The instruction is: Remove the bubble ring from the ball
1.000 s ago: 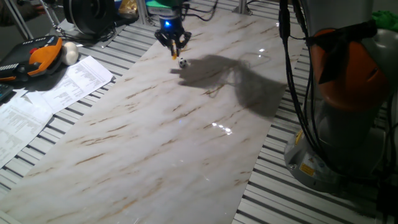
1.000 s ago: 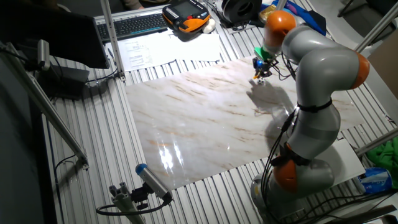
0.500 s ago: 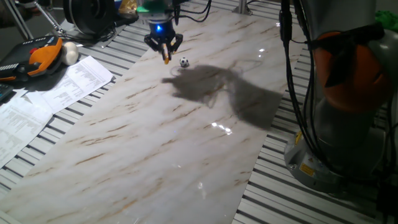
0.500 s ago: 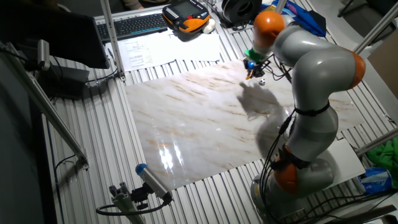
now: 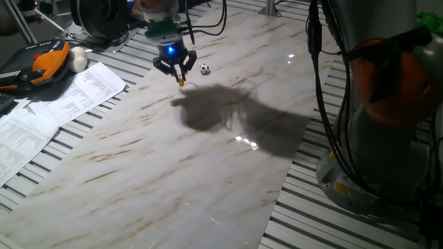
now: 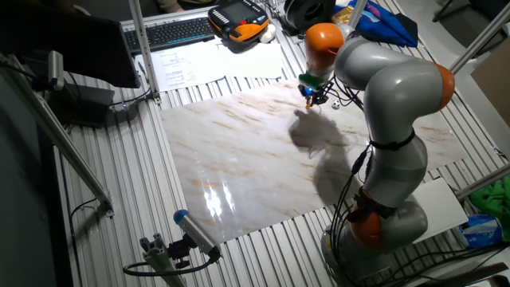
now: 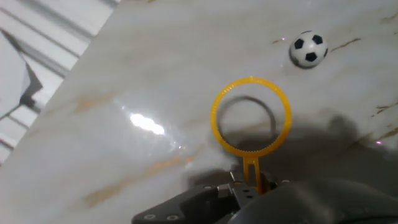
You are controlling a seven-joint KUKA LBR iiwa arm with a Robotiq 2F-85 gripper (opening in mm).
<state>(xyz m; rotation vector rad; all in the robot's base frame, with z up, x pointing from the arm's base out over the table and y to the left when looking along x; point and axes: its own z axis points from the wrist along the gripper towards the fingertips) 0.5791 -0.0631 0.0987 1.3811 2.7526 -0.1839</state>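
Observation:
My gripper [image 5: 178, 71] is shut on the handle stub of the bubble ring [image 7: 251, 117], a thin orange-yellow hoop that hangs a little above the marble board. In the hand view the hoop is empty and the ball [image 7: 308, 48], white with dark spots, lies apart from it on the board, up and to the right. In one fixed view the ball [image 5: 205, 68] rests on the board just right of my gripper, and the ring [image 5: 181, 81] shows as an orange tip below the fingers. In the other fixed view my gripper [image 6: 310, 100] is left of the ball [image 6: 335, 104].
The marble board [image 5: 208, 152] lies on a slatted metal table. Paper sheets [image 5: 62, 104], an orange-and-black pendant [image 5: 41, 62] and a larger cream ball [image 5: 78, 59] lie at the left. The arm's base [image 5: 387, 138] stands at the right. A keyboard [image 6: 171, 32] is at the far side.
My gripper has carried the ring left, away from the ball. The ball has stayed on the board, shifted only slightly.

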